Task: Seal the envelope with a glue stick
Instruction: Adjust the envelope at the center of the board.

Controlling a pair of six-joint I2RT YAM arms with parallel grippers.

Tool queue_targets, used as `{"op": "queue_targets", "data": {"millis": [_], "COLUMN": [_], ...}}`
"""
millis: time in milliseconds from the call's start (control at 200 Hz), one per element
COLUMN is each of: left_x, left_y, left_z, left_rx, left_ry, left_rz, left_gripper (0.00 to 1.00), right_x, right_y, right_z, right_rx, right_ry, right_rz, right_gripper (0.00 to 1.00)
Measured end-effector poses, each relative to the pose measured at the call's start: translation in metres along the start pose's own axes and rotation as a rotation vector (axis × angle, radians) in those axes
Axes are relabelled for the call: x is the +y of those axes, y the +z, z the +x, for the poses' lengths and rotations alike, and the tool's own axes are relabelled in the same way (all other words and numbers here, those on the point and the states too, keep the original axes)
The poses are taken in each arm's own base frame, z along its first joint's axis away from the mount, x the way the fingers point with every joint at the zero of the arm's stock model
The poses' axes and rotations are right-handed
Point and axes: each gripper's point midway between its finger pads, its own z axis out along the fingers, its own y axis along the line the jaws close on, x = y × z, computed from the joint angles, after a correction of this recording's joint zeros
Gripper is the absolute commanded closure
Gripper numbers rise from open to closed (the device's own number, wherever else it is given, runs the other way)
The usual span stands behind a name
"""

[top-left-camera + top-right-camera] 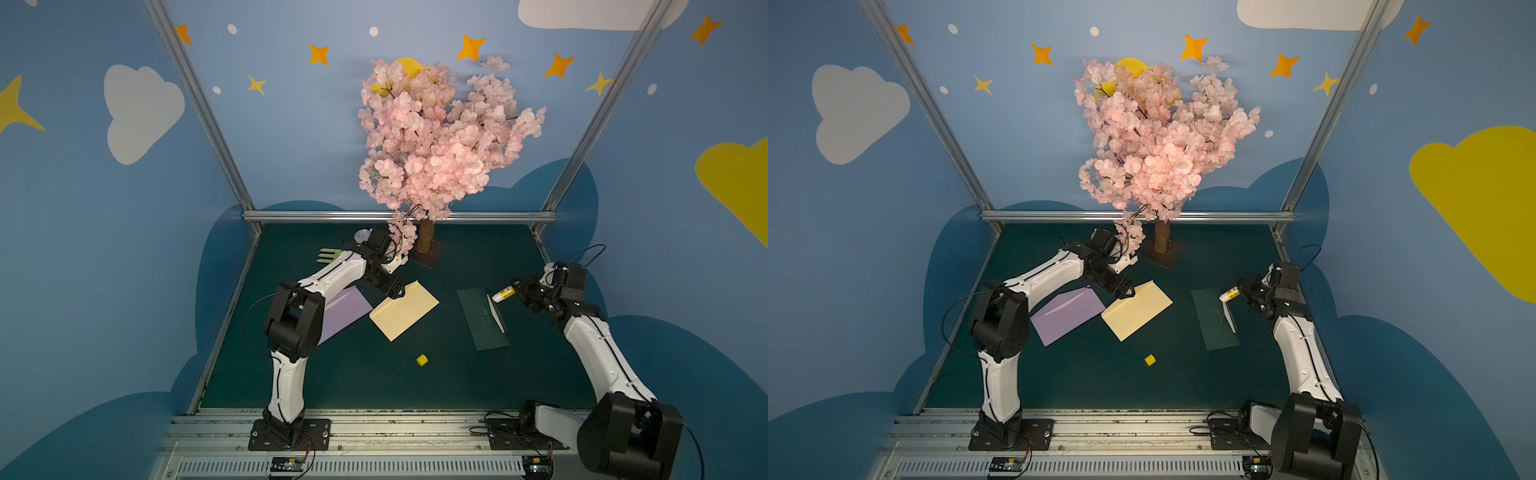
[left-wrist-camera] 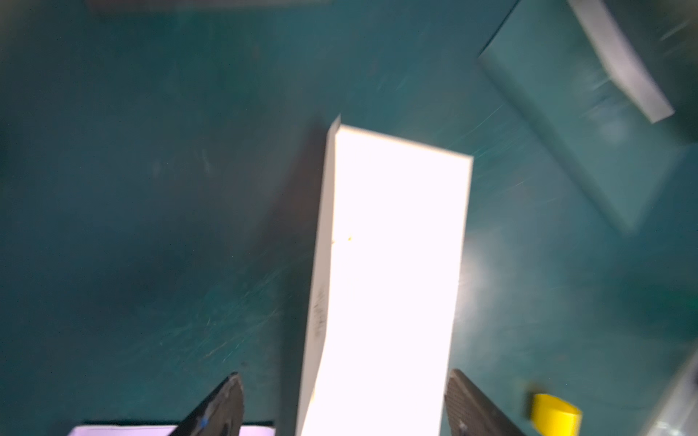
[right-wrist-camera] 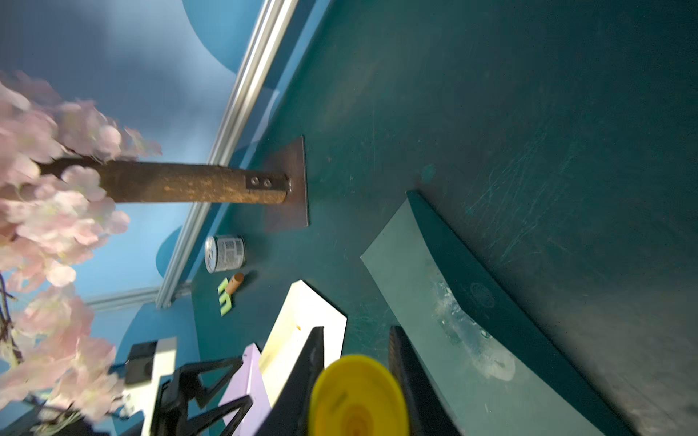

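Nearby — lilac envelope [image 1: 1067,318] just beside the envelope [image 1: 1138,309].

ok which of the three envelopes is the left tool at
The cream-yellow envelope, the middle one: the left tool is open at its far corner. The lilac envelope and dark green envelope lie either side.

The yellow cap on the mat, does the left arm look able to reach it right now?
Probably yes. The cap lies alone on bare mat, on the near side of the envelope. The left tool hangs open and empty over that envelope's far edge, and nothing stands between them.
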Motion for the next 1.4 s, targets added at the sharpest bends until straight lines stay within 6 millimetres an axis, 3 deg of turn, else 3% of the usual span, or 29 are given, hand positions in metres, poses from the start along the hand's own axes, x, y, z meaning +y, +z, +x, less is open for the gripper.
{"op": "queue_targets", "data": {"millis": [110,205,340,526,786,956,1222,1402], "left_x": [-0.038,-0.075,-0.116,-0.142,-0.146,-0.140,-0.126,-0.109], "left_y": [-0.026,-0.029,-0.005,0.040,0.048,0.051,0.050,0.039], "left_z": [-0.035,-0.059,-0.079,-0.072,-0.065,-0.055,-0.049,-0.053], "left_rx": [-0.118,-0.178,-0.193,-0.129,-0.111,-0.096,-0.089,-0.112], "left_ry": [0.046,0.083,0.097,0.039,-0.009,-0.029,-0.063,-0.086], "left_rz": [0.088,0.180,0.287,0.370,0.393,0.387,0.373,0.347], "left_gripper": [0.16,0.16,0.16,0.17,0.16,0.16,0.16,0.16], "right_x": [-0.016,-0.035,-0.064,-0.101,-0.138,-0.142,-0.105,-0.081], "right_y": [-0.017,-0.025,-0.025,0.001,0.061,0.095,0.136,0.169], "right_z": [-0.020,-0.034,-0.040,-0.043,-0.031,-0.028,-0.036,-0.018], "right_rx": [-0.090,-0.156,-0.191,-0.161,-0.014,0.068,0.152,0.286], "right_ry": [0.062,0.125,0.212,0.314,0.442,0.452,0.301,0.189], "right_rz": [0.045,0.102,0.169,0.256,0.287,0.286,0.230,0.183], "right_gripper": [1.00,1.00,1.00,1.00,1.00,1.00,1.00,1.00]}}
